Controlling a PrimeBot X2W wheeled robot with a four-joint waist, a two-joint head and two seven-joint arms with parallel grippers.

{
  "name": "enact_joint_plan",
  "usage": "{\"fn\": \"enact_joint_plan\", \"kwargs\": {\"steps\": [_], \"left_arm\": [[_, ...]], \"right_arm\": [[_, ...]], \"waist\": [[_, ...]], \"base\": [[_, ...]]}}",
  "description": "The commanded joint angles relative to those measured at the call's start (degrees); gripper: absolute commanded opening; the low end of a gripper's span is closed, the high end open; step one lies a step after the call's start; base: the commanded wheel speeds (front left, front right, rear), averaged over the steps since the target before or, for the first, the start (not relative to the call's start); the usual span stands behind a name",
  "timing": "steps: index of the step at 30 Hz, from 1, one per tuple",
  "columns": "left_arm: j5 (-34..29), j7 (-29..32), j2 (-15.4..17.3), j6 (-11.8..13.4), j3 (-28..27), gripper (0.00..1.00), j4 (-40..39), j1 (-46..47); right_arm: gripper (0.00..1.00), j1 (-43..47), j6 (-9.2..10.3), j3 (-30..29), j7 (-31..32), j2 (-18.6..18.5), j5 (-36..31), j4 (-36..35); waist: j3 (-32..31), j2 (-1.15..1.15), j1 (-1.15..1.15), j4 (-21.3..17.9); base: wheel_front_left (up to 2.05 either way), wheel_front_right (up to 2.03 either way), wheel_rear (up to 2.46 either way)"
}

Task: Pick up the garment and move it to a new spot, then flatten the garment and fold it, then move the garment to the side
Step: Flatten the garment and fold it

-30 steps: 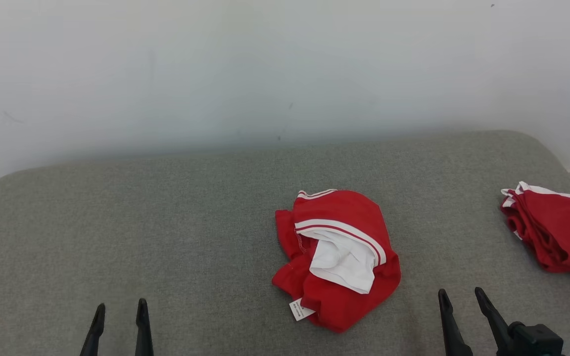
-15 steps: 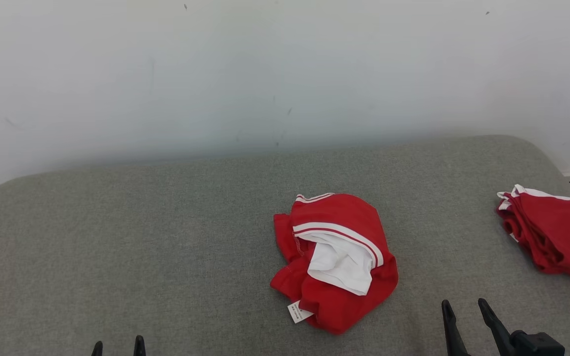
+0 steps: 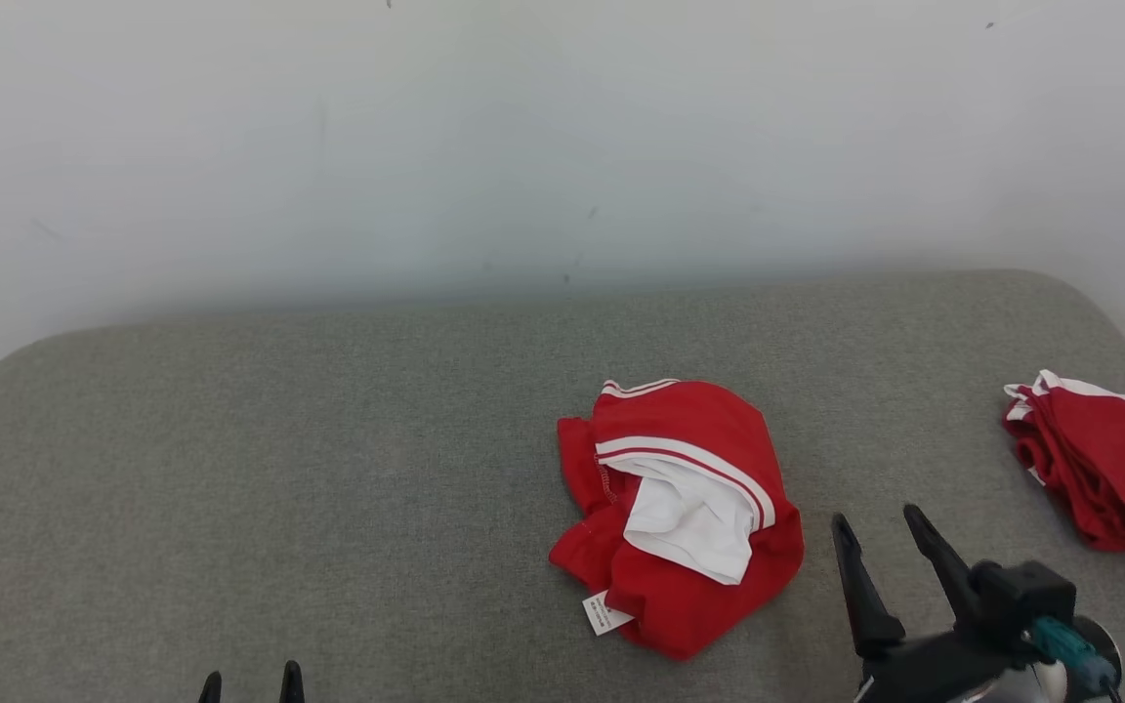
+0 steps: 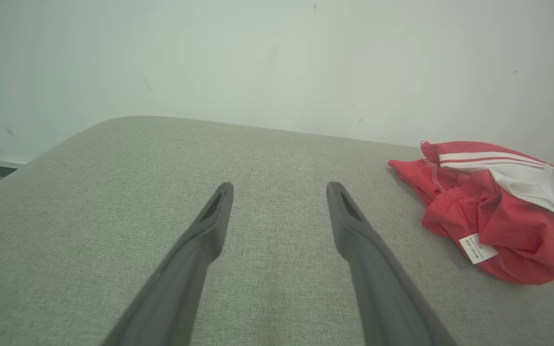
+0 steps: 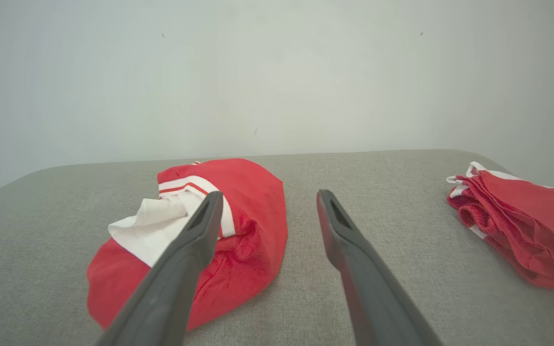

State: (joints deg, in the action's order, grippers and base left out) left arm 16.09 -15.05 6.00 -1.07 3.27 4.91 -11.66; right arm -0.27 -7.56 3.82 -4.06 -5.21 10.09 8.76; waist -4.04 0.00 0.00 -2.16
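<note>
Right gripper [image 3: 873,519] spread wide, nothing between the fingers, set just right of the garment [image 3: 689,517] and level with its near half. Left gripper [image 3: 250,676] likewise released and empty, low at the near edge of the head view, well to the left of the heap. Plainly the right arm's reach, as a judgement.

Garment: red with white stripes and a patch of white lining showing. Crumpled in a heap a little right of the middle of the grey padded surface [image 3: 328,439], with a small white label [image 3: 606,613] sticking out at the near-left corner. No clean long axis in that state; somewhat longer near-to-far than left-to-right. From the right wrist view, lies ahead and to the left of the fingers. Probably calls for a short shift left and a drop onto the near-right fold before closing. Not touching yet, as far as can be told.

Room: broad bare stretch to the left of the heap and on its far side, up to the wall [image 3: 523,146] along the far edge. Tighter to the right, with a second red pile [image 3: 1100,478] by the right edge, well apart from the garment. Best carried and spread leftward, clear of that pile and of the near edge.
</note>
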Motion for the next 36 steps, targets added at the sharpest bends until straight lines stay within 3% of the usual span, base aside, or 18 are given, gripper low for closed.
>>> {"fn": "enact_joint_plan", "kwargs": {"steps": [1,9,17,23,33,34,35,36], "left_arm": [[-0.58,-0.17,-0.24,-0.35,-0.18,1.0,0.16,0.54],[-1.38,-0.17,-1.53,-1.89,0.02,1.0,0.71,1.47],[-1.82,-0.18,-2.37,-3.44,1.78,1.0,2.08,2.46],[-2.06,-0.18,-2.81,-4.45,3.54,1.0,2.76,3.76],[-1.93,-0.18,-3.08,-5.05,5.54,1.0,3.03,5.24],[-1.86,-0.18,-3.1,-5.07,5.6,1.0,3.05,5.37],[-1.83,-0.18,-3.12,-5.08,5.69,1.0,3.07,5.47],[-1.79,-0.18,-3.1,-5.09,5.71,1.0,3.16,5.52]], "right_arm": [[1.0,-2.13,0.14,0.88,1.38,-0.75,0.42,-0.11],[1.0,-19.11,0.14,8.52,21.56,-2.85,0.79,6.53],[1.0,-30.32,0.14,8.26,35.28,-0.24,-3.17,20.04],[1.0,-38.35,0.14,7.81,40.63,-0.08,-8.85,30.2],[1.0,-44.09,0.14,7.96,42.63,-2.33,-12.19,40.25],[0.94,-44.31,0.14,8.03,42.64,-2.53,-12.47,40.94],[0.67,-44.33,0.14,8.19,42.72,-2.72,-12.67,41.66],[0.32,-44.24,0.14,8.26,42.83,-2.85,-12.54,42.37]], "waist": [[0.29,0.0,0.0,0.68],[1.52,0.0,0.0,4.44],[2.39,0.0,0.0,9.93],[4.24,0.0,0.0,15.47],[6.87,0.0,0.0,20.0],[6.94,0.0,0.0,20.11],[6.97,0.0,0.0,20.18],[6.94,0.0,0.0,20.21]], "base": [[0.0,0.0,0.0],[0.0,0.0,0.0],[0.0,0.0,0.0],[0.0,0.0,0.0],[0.0,0.0,0.0],[0.0,0.0,0.0],[0.0,0.0,0.0],[0.0,0.0,0.0]]}}
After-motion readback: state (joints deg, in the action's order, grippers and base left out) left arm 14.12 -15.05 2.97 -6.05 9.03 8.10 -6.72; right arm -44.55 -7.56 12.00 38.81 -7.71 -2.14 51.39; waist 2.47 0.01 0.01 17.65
